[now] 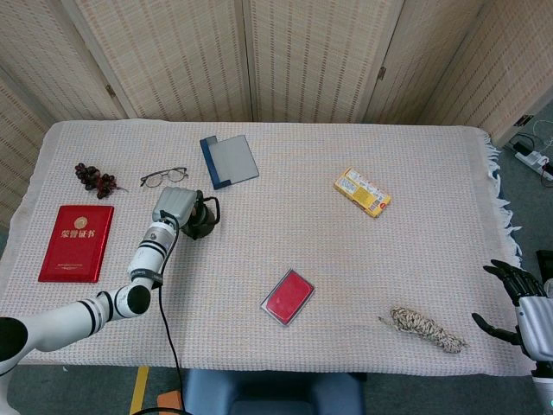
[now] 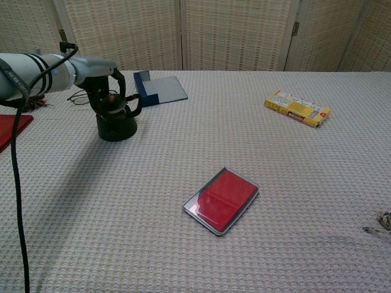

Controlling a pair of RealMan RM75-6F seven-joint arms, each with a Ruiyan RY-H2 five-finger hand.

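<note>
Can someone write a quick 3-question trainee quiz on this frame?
1. True or false: the left hand is over the dark teapot.
2. Which thing lies nearest the right hand? A) yellow box B) rope bundle C) red case
3. Fill in: the eyeglasses lie between the dark berry cluster and the ____.

Key:
1. True; in the chest view the hand sits right at the top of the teapot, holding a small round lid.
2. B.
3. Blue folder.
</note>
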